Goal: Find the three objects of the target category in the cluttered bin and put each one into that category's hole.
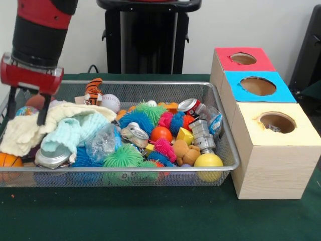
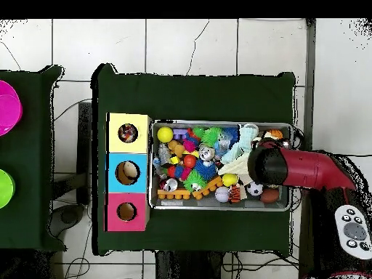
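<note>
In the front view the gripper [image 1: 27, 106] hung over the 9 o'clock end of the bin [image 1: 228, 150], its red wrist block just above the rim line. Two dark fingers [image 1: 44, 109] pointed down, spread with a clear gap between them and nothing held; one tip touched or nearly touched the cream cloth [image 1: 25, 131], the other stood close to the bin's end wall. That left little room toward 9 o'clock, while toward 3 o'clock the space above the pile was open.

The mint cloth [image 1: 72, 131] lay just beside the cream one, toward 3 o'clock. Past it the bin was packed to the rim: a crumpled clear plastic bag [image 1: 103, 140], green spiky ball [image 1: 123, 157], crushed cans [image 1: 136, 133], a yellow ball [image 1: 208, 160] pressed into the 4 o'clock corner, and a toy tiger [image 1: 93, 90] against the far wall at 12 o'clock. I could not pick out any speckled limp piece in either view.

The yellow-topped box [image 1: 281, 150] stood just beside the bin's 3 o'clock end, nearest the camera, with the blue-topped box [image 1: 261, 95] and red-topped box [image 1: 251, 65] behind it. Its hole [image 1: 277, 122] was open on top, with something small inside. Bare green table [image 1: 150, 216] ran along the 6 o'clock side.

In the overhead view the arm [image 2: 305, 168] covered the bin's 3 o'clock end, well apart from the boxes at 9 o'clock.
</note>
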